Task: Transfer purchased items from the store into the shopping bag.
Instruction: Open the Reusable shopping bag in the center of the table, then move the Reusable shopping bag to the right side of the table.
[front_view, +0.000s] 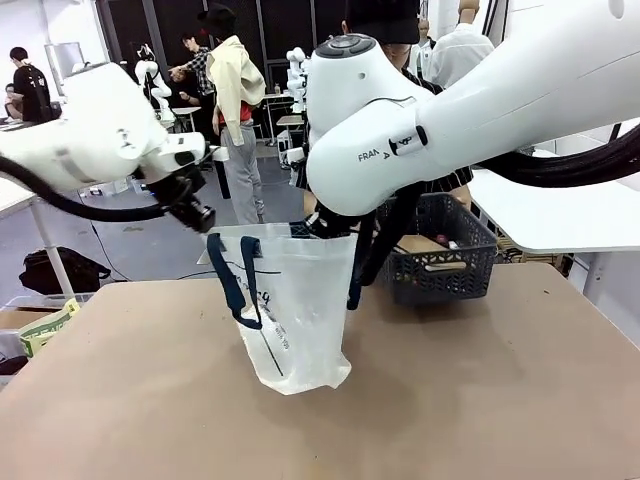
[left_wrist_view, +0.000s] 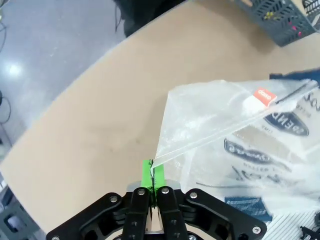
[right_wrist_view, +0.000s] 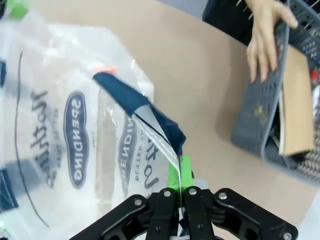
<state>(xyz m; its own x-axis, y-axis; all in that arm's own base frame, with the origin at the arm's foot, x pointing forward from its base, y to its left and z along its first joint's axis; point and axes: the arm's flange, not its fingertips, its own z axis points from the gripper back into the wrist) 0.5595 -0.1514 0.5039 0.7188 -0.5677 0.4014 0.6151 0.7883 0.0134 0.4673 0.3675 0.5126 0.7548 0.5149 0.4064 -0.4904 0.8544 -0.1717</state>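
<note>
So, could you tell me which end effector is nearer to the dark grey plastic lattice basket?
Right. The right end effector pinches the see-through plastic bag on the side towards the basket; the left end effector holds its opposite corner, farther off.

Robotics lab in an open hall: white robot arms (front_view: 470, 100) reaching over a brown table (front_view: 500, 400), white workbench (front_view: 570, 215) just right of it, black bag (front_view: 58, 270) on grey floor (front_view: 150, 250) left of it, people (front_view: 235, 80) standing well beyond it.
</note>
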